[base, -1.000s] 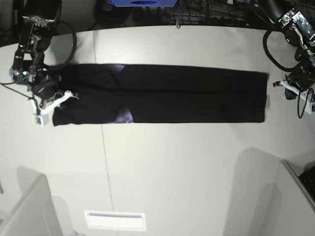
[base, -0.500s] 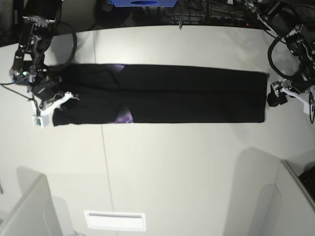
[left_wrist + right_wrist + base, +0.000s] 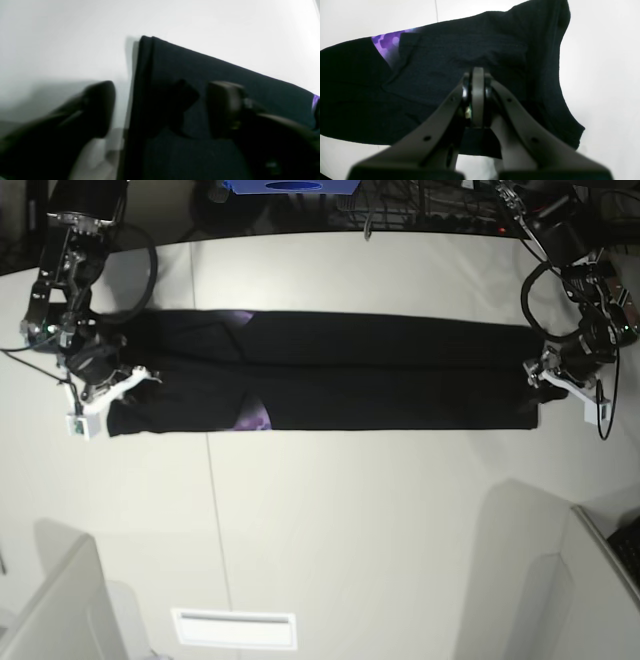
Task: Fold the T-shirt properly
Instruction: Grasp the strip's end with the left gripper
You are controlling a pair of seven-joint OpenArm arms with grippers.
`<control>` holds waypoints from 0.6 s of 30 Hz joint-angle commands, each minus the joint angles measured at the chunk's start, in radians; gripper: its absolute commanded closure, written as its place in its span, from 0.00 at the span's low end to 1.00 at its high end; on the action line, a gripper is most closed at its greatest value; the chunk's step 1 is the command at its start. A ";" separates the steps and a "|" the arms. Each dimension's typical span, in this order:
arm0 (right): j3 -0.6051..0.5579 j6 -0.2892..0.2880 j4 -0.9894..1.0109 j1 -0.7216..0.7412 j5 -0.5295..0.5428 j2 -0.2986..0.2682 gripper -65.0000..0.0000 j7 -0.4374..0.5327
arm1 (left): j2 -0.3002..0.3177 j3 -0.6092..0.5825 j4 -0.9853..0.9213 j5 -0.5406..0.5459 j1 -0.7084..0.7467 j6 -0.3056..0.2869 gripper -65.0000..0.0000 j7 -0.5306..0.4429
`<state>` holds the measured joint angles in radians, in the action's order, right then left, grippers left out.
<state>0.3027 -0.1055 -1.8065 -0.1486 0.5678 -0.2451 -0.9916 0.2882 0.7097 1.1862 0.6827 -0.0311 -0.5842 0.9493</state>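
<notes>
T-shirt (image 3: 330, 370) lies as a long band on the table (image 3: 350, 520); the right gripper (image 3: 475, 72) hovers shut and empty above one end, the left gripper (image 3: 160, 107) straddles the other hem with jaws apart, so it should close squarely before lifting.

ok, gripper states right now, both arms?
Left gripper: open, jaws straddling the hem edge of the T-shirt, not closed on it.
Right gripper: shut on nothing, above the T-shirt.
</notes>
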 commanded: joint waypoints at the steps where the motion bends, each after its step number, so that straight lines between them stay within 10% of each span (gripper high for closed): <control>1: 0.003 -0.003 -0.019 0.010 0.010 -0.012 1.00 0.017 | -0.001 -0.006 -0.010 -0.031 0.003 0.008 0.34 0.055; 9: 0.003 -0.003 -0.019 0.010 0.010 -0.012 1.00 0.017 | 0.007 -0.006 -0.093 -0.031 -0.020 0.008 1.00 0.027; 18: 0.003 -0.003 -0.019 0.008 0.010 -0.012 1.00 0.017 | 0.044 -0.006 0.090 -0.031 0.013 0.008 1.00 0.030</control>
<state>0.3027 -0.1055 -1.8065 -0.1505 0.5682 -0.2451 -0.9913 0.3073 0.6968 1.2610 0.6323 -0.0093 -0.5716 1.0016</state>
